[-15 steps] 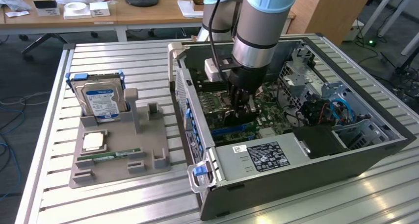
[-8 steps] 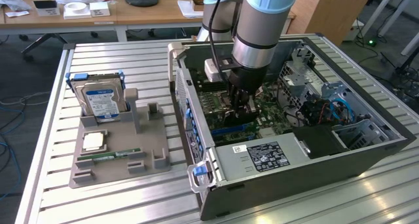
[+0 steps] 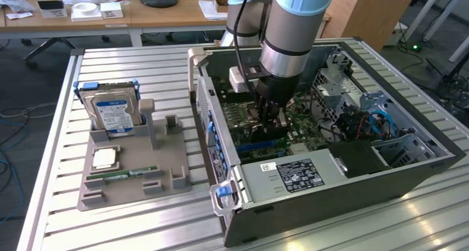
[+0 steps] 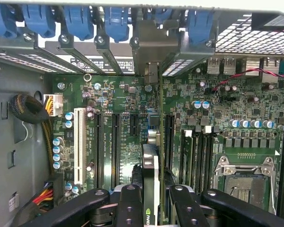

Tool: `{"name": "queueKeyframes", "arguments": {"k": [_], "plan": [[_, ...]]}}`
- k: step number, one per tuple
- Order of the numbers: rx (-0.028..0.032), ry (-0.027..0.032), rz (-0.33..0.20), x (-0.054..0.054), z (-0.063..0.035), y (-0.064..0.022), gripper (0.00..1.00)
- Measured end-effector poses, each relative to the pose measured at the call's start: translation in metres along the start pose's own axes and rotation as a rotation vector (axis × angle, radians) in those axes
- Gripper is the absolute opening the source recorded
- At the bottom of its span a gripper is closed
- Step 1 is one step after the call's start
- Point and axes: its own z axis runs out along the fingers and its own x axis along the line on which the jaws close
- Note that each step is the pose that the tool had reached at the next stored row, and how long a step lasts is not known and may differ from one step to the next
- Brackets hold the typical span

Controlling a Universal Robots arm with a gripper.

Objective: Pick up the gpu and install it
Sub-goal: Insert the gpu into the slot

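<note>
The gpu (image 4: 150,163) is pinched edge-on in the gripper (image 4: 154,204), low over the motherboard (image 4: 118,97) inside the open computer case (image 3: 410,168).

The pick-up is judged done: the card is carried upright, its thin edge lined up between the long expansion slots (image 4: 116,142), with its metal end toward the rear slot covers. Whether it is fully seated cannot be told, so installation is judged unfinished. The gripper is partly closed, its dark fingers (image 4: 128,205) pressed against both faces of the card. In the exterior view, the gripper (image 3: 267,119) is seen reaching down into the middle of the case. At 9 o'clock from the case, a grey holder tray (image 3: 168,185) rests on the slatted counter (image 3: 132,64), with a hard drive (image 3: 113,115) toward 11 o'clock and a memory stick (image 3: 121,174) toward 7 o'clock.
</note>
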Motion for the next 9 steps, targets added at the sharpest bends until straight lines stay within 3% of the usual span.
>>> {"name": "queueKeyframes", "arguments": {"k": [9], "plan": [[0.0002,0.0,0.009,0.0,0.0023,0.0,0.27]]}}
